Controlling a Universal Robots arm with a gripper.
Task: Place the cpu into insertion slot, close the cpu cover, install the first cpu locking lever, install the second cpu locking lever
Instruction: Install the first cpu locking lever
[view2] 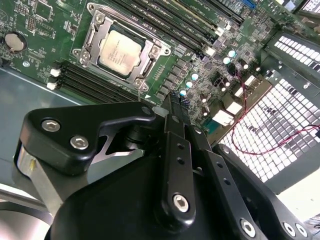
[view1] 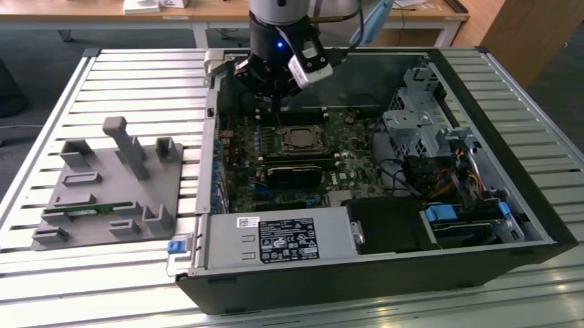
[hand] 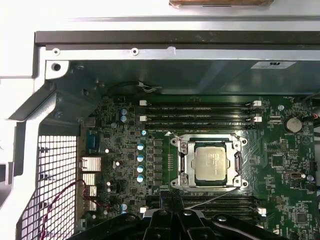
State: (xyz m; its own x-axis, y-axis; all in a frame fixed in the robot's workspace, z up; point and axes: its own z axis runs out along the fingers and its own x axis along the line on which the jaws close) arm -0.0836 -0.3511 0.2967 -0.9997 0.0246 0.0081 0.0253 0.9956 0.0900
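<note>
The cpu (hand: 214, 163) lies flat in the insertion slot (view1: 284, 139) on the green board, its silvery-tan top (view2: 119, 49) showing in both wrist views. The cpu cover (hand: 183, 162), a silver frame (view2: 92, 37), lies down around it. From one corner of the socket a thin wire lever (hand: 215, 198) slants out toward the gripper. My gripper (view1: 276, 109) hangs over the board just behind the socket in the exterior view, a short way from it. Its black fingers (view2: 175, 102) are shut together with nothing between them.
Black memory slots (hand: 200, 114) run along both sides of the socket. A long black card (view1: 292, 171) lies in front of it, a silver drive cage (view1: 415, 130) and cables stand at the exterior view's right, and a grey fixture (view1: 109, 184) sits on the slatted table beside the case.
</note>
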